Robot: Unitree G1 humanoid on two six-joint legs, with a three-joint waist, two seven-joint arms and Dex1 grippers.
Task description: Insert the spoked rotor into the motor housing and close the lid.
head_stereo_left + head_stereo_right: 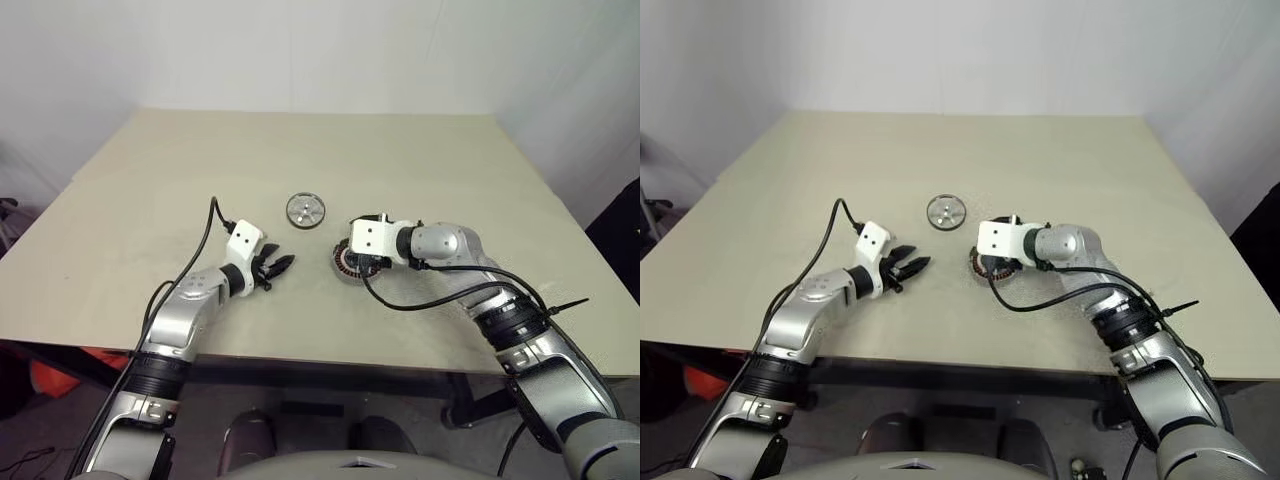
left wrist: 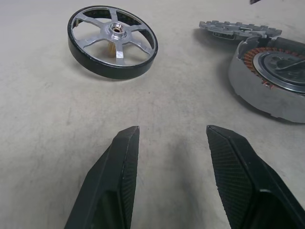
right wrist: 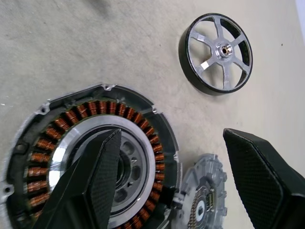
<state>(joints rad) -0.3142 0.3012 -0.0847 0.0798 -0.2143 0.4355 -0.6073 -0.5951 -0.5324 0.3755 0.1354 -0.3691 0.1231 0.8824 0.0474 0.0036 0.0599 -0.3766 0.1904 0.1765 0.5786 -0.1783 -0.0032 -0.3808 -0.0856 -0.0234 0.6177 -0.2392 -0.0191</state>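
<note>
The spoked rotor (image 1: 305, 211), a dark-rimmed wheel with silver spokes, lies flat on the table near its middle. The motor housing (image 3: 90, 162), grey with copper windings around a silver centre, sits to the rotor's near right. My right gripper (image 3: 171, 136) hovers open just above it, one finger over the centre. The notched grey lid (image 3: 202, 195) lies beside the housing, on its far side as the left wrist view shows it (image 2: 238, 29). My left gripper (image 1: 280, 266) stands open and empty, low over the table, left of the housing and pointing towards it.
The beige table (image 1: 150, 200) reaches to white walls at the back. Its front edge runs beneath both forearms. Black cables loop from each wrist over the tabletop.
</note>
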